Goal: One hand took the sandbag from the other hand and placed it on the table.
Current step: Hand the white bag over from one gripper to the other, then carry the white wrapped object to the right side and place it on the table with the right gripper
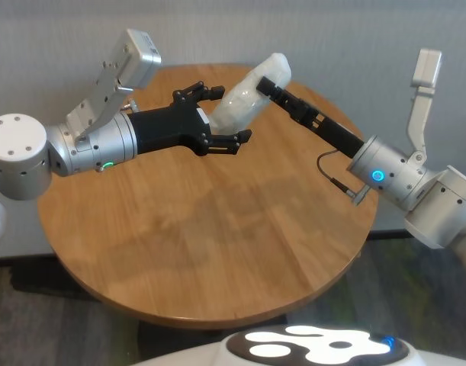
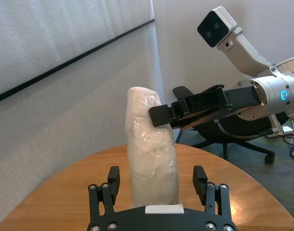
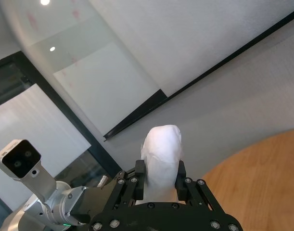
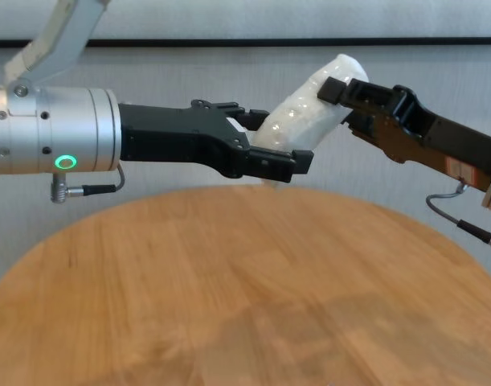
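The sandbag (image 1: 246,97) is a white oblong bag in clear plastic, held tilted in the air above the far part of the round wooden table (image 1: 217,244). My right gripper (image 1: 268,84), with the blue ring light, is shut on the bag's upper part. It shows pinched between the fingers in the right wrist view (image 3: 161,144). My left gripper (image 1: 229,114), with the green ring light, is open. Its fingers (image 2: 113,175) stand on either side of the bag's lower end (image 2: 151,163) without touching it. The chest view shows the bag (image 4: 301,112) spanning both grippers.
The table top (image 4: 229,281) under both arms is bare wood. A grey wall stands close behind the table. A black office chair (image 2: 223,139) stands on the floor beyond the table's far right. My white body (image 1: 316,347) is at the table's near edge.
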Robot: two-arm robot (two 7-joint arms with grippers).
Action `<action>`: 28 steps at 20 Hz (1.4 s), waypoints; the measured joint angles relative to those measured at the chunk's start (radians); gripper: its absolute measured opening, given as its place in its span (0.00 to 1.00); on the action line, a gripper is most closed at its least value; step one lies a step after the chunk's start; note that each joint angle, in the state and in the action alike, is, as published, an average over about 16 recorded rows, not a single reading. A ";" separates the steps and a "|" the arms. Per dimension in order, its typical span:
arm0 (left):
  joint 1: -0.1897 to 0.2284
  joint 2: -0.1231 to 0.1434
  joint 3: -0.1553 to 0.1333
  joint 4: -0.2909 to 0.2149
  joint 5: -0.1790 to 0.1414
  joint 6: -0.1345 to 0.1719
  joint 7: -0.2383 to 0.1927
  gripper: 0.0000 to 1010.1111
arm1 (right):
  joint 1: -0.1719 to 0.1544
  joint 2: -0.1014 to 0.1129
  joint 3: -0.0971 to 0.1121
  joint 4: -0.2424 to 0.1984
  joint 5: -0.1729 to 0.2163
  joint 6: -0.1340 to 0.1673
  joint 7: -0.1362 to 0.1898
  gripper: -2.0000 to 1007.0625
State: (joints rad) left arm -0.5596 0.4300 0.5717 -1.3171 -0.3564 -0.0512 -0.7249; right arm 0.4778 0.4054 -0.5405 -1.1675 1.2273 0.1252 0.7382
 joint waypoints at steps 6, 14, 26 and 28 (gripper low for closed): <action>0.003 0.001 -0.002 -0.001 -0.002 -0.005 0.007 0.99 | -0.003 0.011 0.005 -0.009 -0.001 -0.001 -0.014 0.36; 0.021 0.002 -0.016 -0.006 -0.019 -0.030 0.030 0.99 | -0.004 0.025 0.012 -0.013 -0.010 -0.004 -0.031 0.36; 0.065 -0.005 -0.061 -0.024 -0.050 -0.058 0.100 0.99 | -0.008 0.045 0.028 -0.015 -0.026 -0.010 -0.046 0.36; 0.072 -0.006 -0.068 -0.030 -0.048 -0.052 0.118 0.99 | -0.010 0.050 0.031 -0.018 -0.029 -0.011 -0.047 0.36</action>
State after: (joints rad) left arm -0.4873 0.4236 0.5038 -1.3472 -0.4047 -0.1035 -0.6074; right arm 0.4681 0.4556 -0.5092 -1.1850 1.1978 0.1142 0.6913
